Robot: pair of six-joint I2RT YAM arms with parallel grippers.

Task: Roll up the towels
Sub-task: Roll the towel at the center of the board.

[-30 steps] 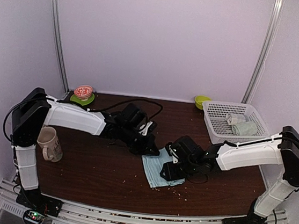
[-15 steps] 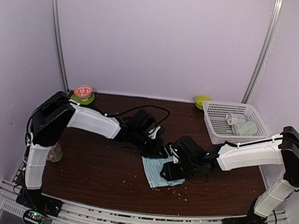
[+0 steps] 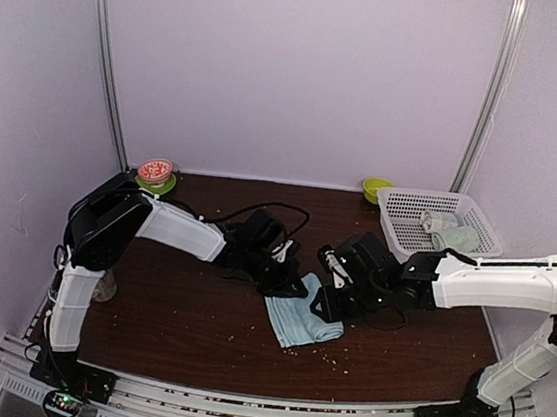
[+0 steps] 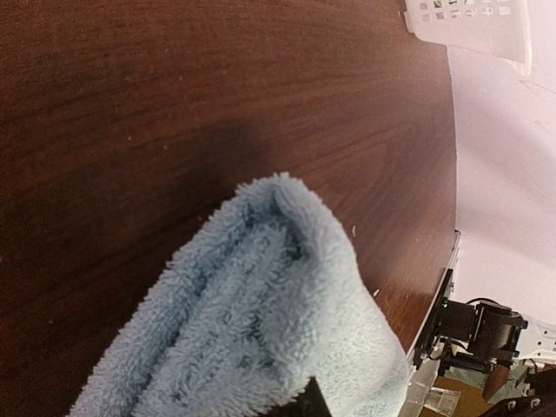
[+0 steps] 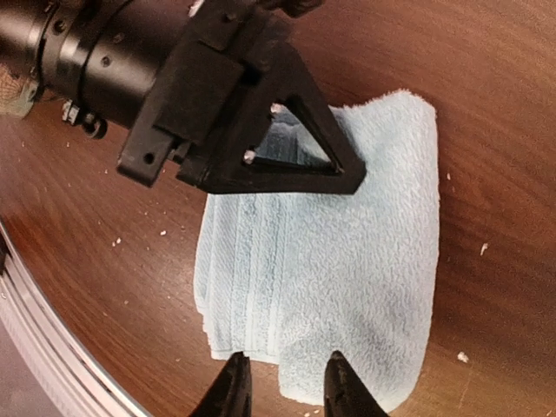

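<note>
A light blue towel [image 3: 298, 321] lies folded on the dark wood table, its right edge bunched up. My left gripper [image 3: 289, 288] sits at the towel's far left corner. In the right wrist view its black triangular finger [image 5: 287, 165] rests on the towel's [image 5: 347, 252] far edge. In the left wrist view the towel [image 4: 261, 321] rises in a fold against one dark fingertip [image 4: 306, 401]. My right gripper [image 5: 287, 387] is open, its tips just over the towel's near edge; it also shows in the top view [image 3: 328, 303]. A pale sage-green rolled towel [image 3: 459, 239] lies in the basket.
A white plastic basket [image 3: 405, 198] stands at the back right and also holds a whitish roll [image 3: 436, 221]. A green bowl [image 3: 374, 187] sits beside it. A green plate with a pink bowl [image 3: 155, 172] is at the back left. Crumbs dot the table.
My left arm has lowered its gripper onto the towel's far left corner. My right gripper has risen above the towel's right edge, which is still bunched.
</note>
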